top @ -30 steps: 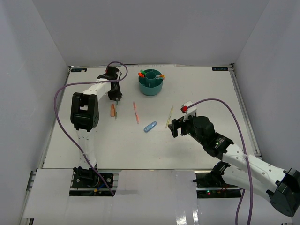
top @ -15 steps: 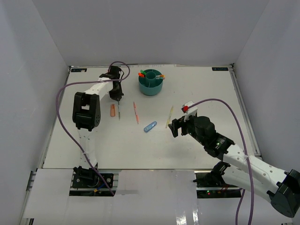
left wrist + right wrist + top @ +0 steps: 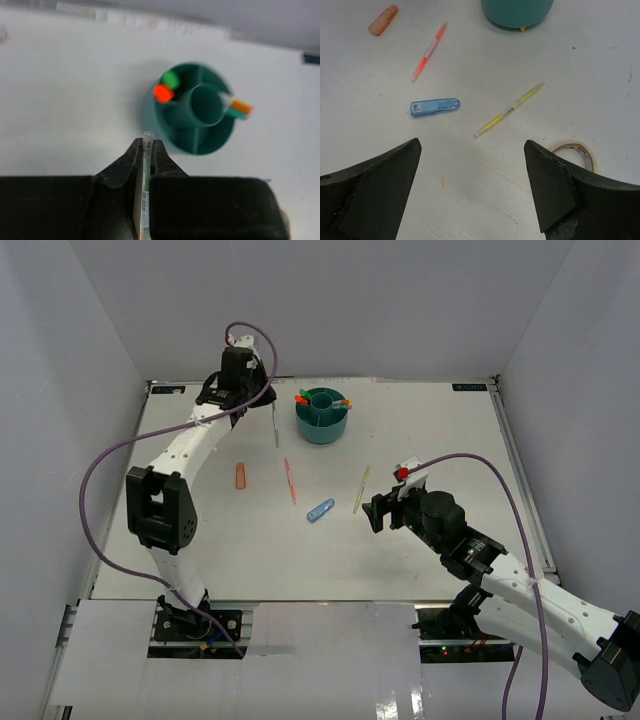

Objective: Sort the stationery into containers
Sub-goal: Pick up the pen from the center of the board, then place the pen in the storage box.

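Looking from above, we see the left claw (image 3: 268, 406) raised over the far side of the bench (image 3: 450, 440). It is pinched onto a thin pen (image 3: 276, 430) that hangs below it, just left of the teal organizer (image 3: 322, 430). An eraser (image 3: 241, 476), a red pen (image 3: 290, 480), a blue clip (image 3: 320, 510) and a yellow pen (image 3: 361, 489) lie loose and apart. The right claw (image 3: 375, 512) hovers near the yellow pen.

In the left wrist view, the jaws are closed on the thin pen. Its tip pokes out just short of the organizer's wall, where two highlighters (image 3: 162, 93) stand.

In the right wrist view, the fingers are spread wide and hold nothing. A tape ring (image 3: 572, 144) lies beside one of them.

We judge the main risk to be the dangling pen catching the rim or the highlighters. That could nudge the organizer, or the pen could fall outside it.
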Available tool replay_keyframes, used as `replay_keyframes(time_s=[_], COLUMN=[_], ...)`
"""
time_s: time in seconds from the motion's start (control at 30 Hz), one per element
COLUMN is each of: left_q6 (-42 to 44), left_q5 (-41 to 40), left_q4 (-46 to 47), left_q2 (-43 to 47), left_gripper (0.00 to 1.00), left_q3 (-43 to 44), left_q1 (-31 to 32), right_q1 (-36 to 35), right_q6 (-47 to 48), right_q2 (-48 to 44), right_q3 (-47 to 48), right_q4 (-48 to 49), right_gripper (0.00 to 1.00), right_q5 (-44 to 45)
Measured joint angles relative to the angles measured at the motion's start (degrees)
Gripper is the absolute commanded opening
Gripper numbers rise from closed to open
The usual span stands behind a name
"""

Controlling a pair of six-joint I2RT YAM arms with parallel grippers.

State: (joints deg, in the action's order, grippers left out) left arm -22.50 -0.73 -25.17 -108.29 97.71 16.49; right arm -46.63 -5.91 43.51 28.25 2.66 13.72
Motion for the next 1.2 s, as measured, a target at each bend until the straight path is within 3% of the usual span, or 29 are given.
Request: replay_keyframes(time_s=[0.2,0.5,0.87,1.2], left_q6=[2.6,6.1,7.1,8.1], left_q5=[0.7,4.9,7.7,9.9], left_q4=[25.5,54.6,71.7,75.3], left_q2=[8.3,0.2,-7.8,-14.8], left_gripper=[0.0,0.0,0.02,0.04], left_q3=[-5.7,-11.1,-11.3,-8.7], left_q1=[3.8,6.2,6.3,6.3], right_q1=[0.0,0.0,0.0,0.0], right_q6=[0.0,-0.1,-0.1,-0.1], right_q2=[-1.0,-1.5,-0.9,-0.9], right_q3=[0.0,0.0,0.0,-0.1], right_q4=[-0.3,-2.0,-2.7,-2.8], right_gripper=[0.9,0.9,0.9,0.9], right_q5=[0.1,0.0,0.1,0.1])
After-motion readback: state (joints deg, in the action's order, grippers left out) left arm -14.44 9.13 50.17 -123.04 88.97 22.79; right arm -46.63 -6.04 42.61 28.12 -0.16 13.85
